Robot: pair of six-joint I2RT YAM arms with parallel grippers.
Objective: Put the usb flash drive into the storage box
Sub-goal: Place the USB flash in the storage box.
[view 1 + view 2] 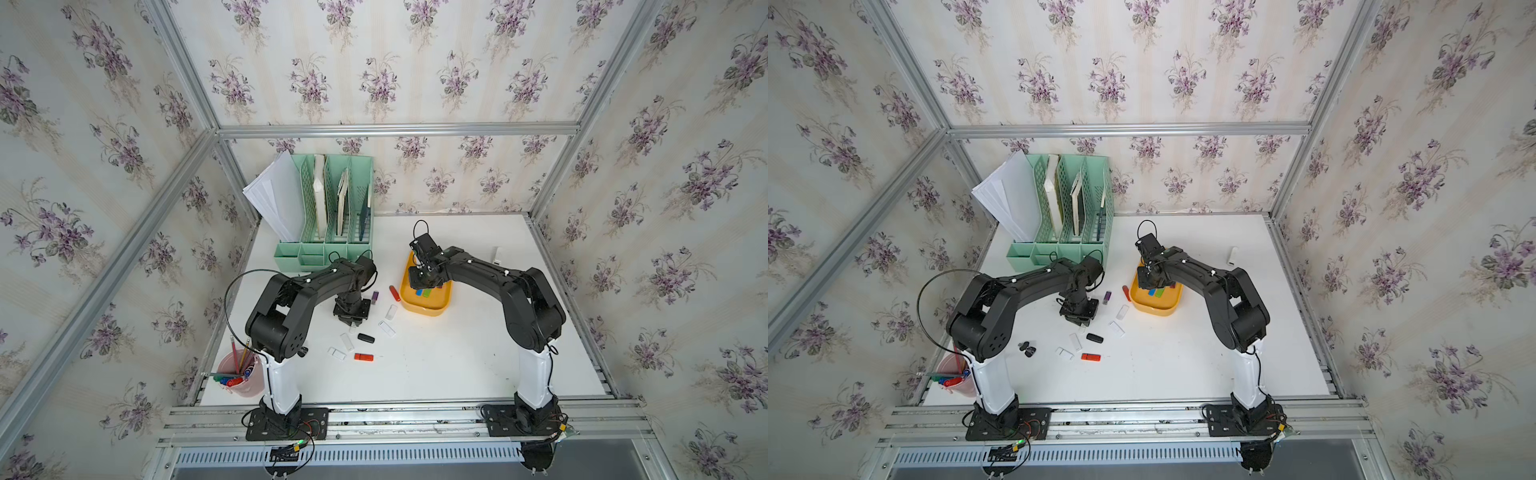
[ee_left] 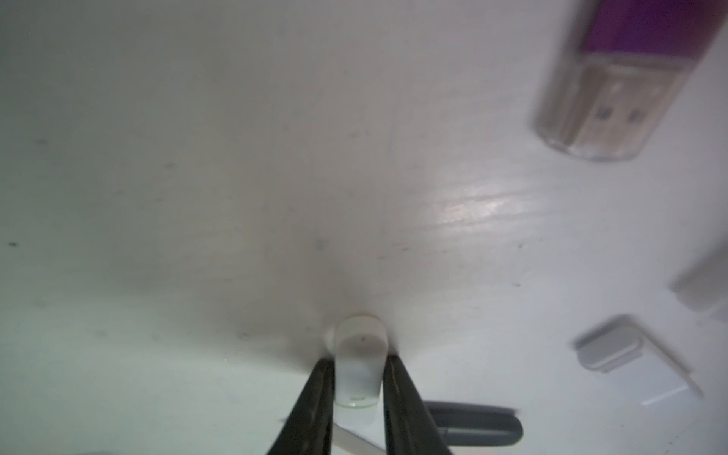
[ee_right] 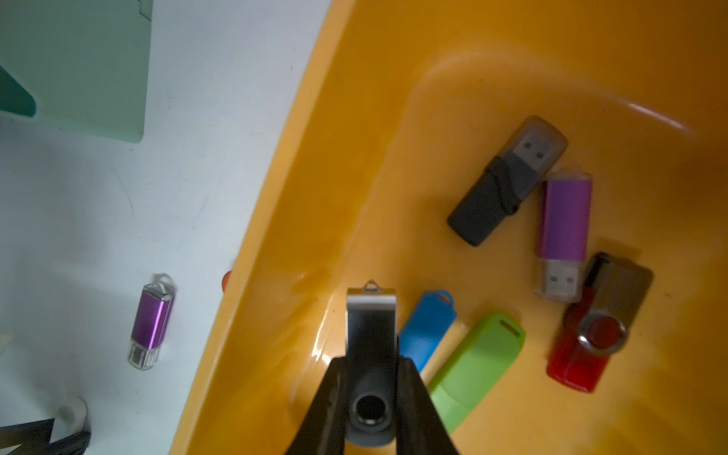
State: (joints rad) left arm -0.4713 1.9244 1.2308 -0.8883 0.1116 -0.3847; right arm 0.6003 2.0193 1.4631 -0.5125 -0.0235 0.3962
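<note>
R gripper (image 3: 371, 364): jaws clamped on black swivel flash drive (image 3: 370, 319) w/ silver clip, over storage box (image 3: 299, 220) floor. In box: blue drive (image 3: 425, 331), green drive (image 3: 478, 354), red swivel drive (image 3: 591, 338), purple drive (image 3: 564, 220), black capped drive (image 3: 496, 193). L gripper (image 2: 359, 364): jaws part open around white flash drive (image 2: 360, 346) at table (image 2: 197, 197), clear-capped purple drive (image 2: 630, 71) nearby.

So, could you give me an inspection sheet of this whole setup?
Surface: white table, faintly scuffed.
Job's things: yellow storage box holding five drives; purple drive and others loose outside.
Clutter: green file organizer, papers, pink pen cup.
Jaws: left jaws part open around white drive at the table; right jaws closed on black swivel drive over the box.
Cables: black loop beside left arm.
Surroundings: floral wallpaper, aluminium frame.
</note>
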